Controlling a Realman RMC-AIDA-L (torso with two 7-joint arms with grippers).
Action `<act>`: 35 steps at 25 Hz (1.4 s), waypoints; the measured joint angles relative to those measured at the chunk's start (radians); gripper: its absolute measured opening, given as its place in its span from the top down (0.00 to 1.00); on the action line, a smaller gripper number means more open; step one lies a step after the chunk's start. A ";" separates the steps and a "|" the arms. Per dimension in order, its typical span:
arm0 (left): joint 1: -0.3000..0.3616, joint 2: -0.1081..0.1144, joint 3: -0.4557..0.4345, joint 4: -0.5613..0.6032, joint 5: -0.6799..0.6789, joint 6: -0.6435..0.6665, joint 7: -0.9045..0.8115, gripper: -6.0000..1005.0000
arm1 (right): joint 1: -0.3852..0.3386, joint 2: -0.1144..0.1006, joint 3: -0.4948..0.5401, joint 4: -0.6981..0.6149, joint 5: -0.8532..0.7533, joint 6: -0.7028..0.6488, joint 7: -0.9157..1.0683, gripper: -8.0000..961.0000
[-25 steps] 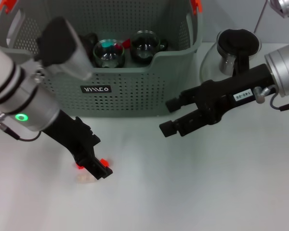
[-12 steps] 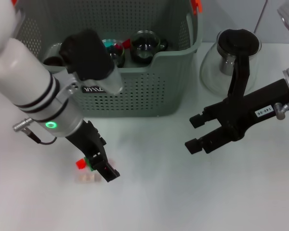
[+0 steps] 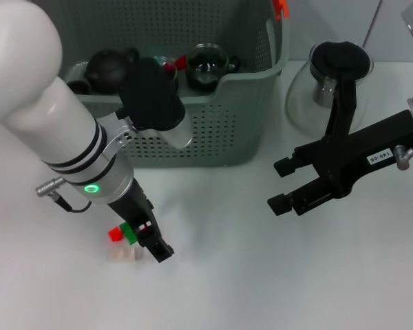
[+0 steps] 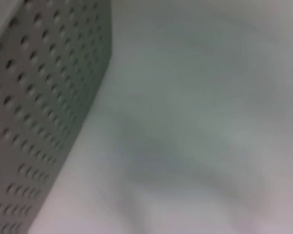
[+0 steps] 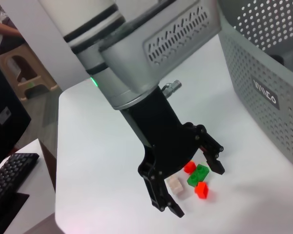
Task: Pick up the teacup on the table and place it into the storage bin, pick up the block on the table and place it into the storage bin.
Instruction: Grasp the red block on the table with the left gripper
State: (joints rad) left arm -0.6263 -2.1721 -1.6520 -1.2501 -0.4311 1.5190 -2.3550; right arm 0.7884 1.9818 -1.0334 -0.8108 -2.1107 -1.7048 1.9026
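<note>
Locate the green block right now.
Head view: the green block lies on the white table, robot's left of centre, in front of the storage bin, between a red block and the open left pincer.

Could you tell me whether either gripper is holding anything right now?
Nothing is held: the left gripper hangs open around the blocks, and the right gripper is open over bare table.

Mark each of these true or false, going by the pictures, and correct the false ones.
1. The left gripper is open around the blocks. True.
2. The right gripper holds a teacup. False: it is open and holds nothing.
3. Glass cups sit inside the storage bin. True.
4. The blocks lie inside the bin. False: they lie on the table, in front of it.
5. A glass pot stands beside the bin, on the robot's right. True.
</note>
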 joint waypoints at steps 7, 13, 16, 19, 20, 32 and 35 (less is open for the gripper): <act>0.005 0.001 0.003 0.022 0.020 -0.025 0.005 0.06 | -0.003 0.001 0.011 0.004 0.000 0.009 -0.013 0.02; 0.008 0.002 0.004 0.043 0.029 -0.047 0.008 0.06 | -0.003 0.006 0.015 0.004 0.000 0.013 -0.014 0.02; 0.008 0.002 0.005 0.046 0.030 -0.049 0.010 0.07 | -0.004 0.008 0.021 0.004 0.000 0.015 -0.014 0.02; 0.008 0.002 0.008 0.046 0.031 -0.049 0.010 0.10 | -0.004 0.009 0.023 0.004 0.000 0.016 -0.014 0.02; 0.008 0.002 0.010 0.046 0.033 -0.049 0.010 0.11 | -0.005 0.009 0.023 0.004 0.000 0.016 -0.014 0.02; 0.002 0.002 0.014 0.066 0.040 -0.063 0.008 0.40 | -0.005 0.010 0.023 0.004 0.000 0.029 -0.015 0.02; -0.003 0.002 0.014 0.081 0.040 -0.071 0.005 0.40 | -0.006 0.011 0.023 0.004 0.000 0.030 -0.016 0.02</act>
State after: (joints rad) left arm -0.6289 -2.1705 -1.6381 -1.1695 -0.3909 1.4476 -2.3503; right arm 0.7824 1.9927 -1.0109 -0.8068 -2.1108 -1.6744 1.8864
